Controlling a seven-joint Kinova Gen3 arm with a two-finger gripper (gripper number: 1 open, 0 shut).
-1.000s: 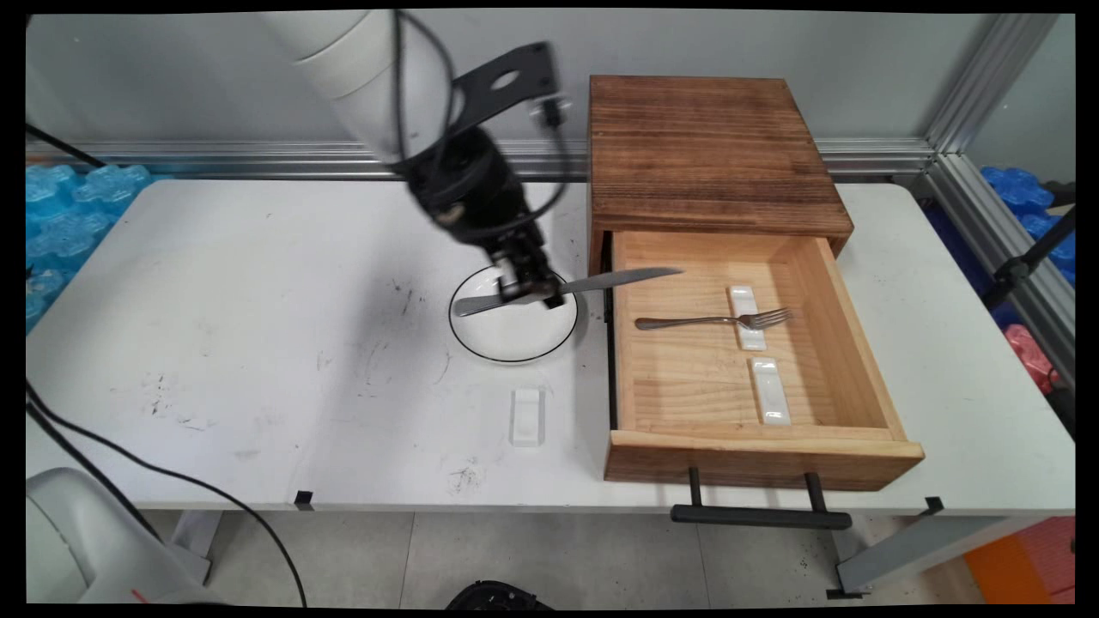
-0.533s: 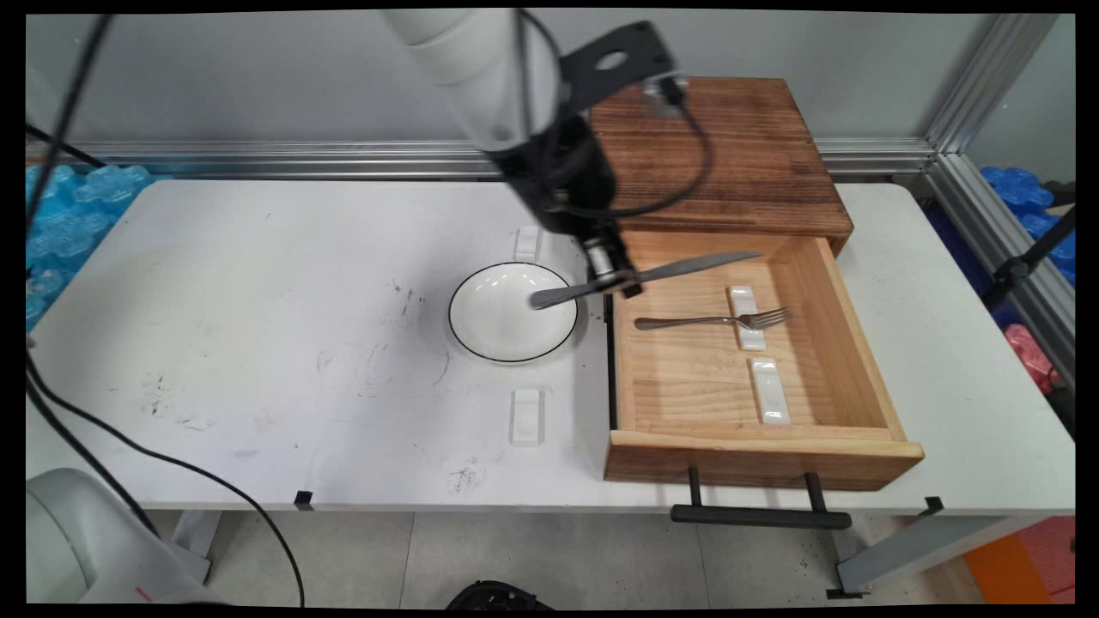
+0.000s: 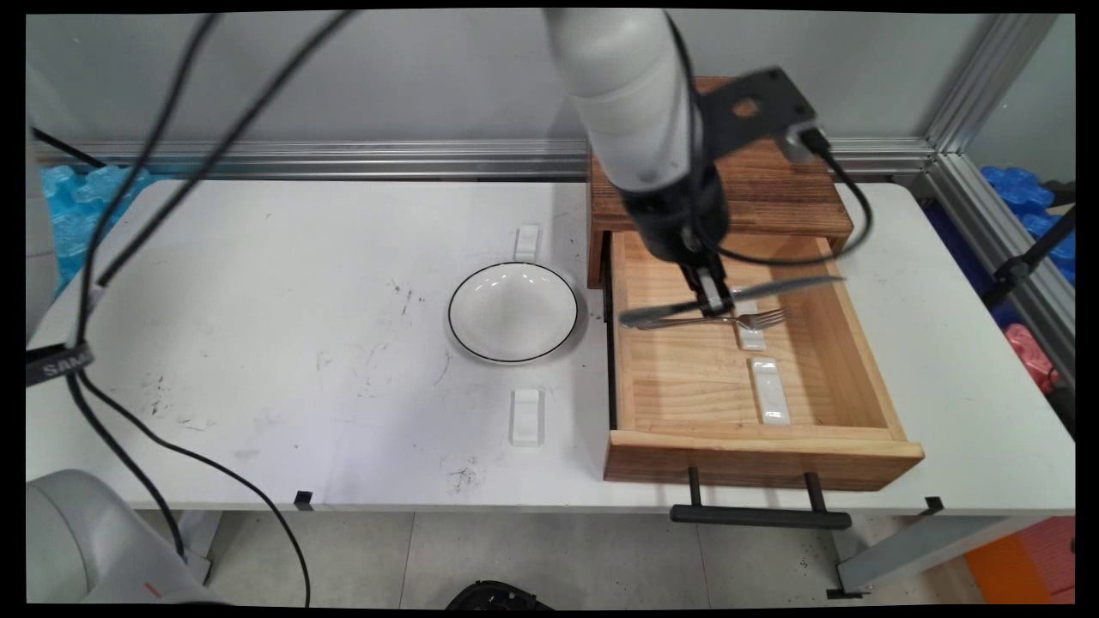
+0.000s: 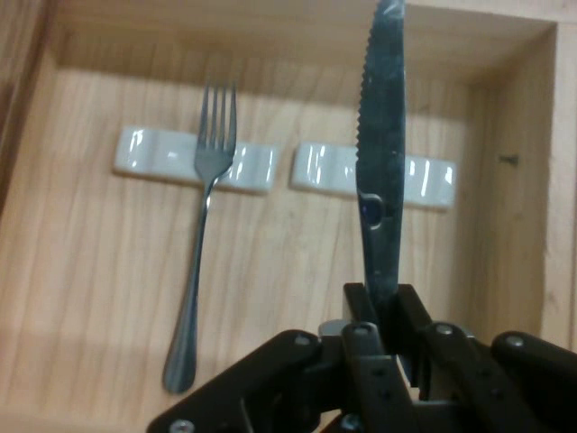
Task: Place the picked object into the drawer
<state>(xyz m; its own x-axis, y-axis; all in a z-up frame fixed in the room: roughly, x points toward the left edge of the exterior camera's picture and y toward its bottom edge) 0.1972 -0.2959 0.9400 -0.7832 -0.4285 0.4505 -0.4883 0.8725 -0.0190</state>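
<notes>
Here, a scuffed white table (image 3: 258, 343) stands before a grey wall with an aluminium rail along its foot; blue padding shows at both sides. Toward 3 o'clock on the table sits a wooden box (image 3: 713, 154) with its drawer (image 3: 755, 451) pulled out toward the near edge. At the table's middle rests a white bowl (image 3: 513, 311) with a thin black rim, and a small white rest lies at its 12 o'clock (image 3: 526, 242) and another at its 6 o'clock (image 3: 526, 416).

The gripper (image 3: 714, 300) hangs over the drawer, its fingers pinched tight on a knife (image 3: 730, 299), a plain steel table knife with a serrated blade. The knife lies nearly level, its long axis running from 9 to 3 o'clock, blade toward 3. Just below it, a fork (image 3: 713, 321) lies the same way, tines on one of two white rests (image 3: 768, 390) inside the drawer.
</notes>
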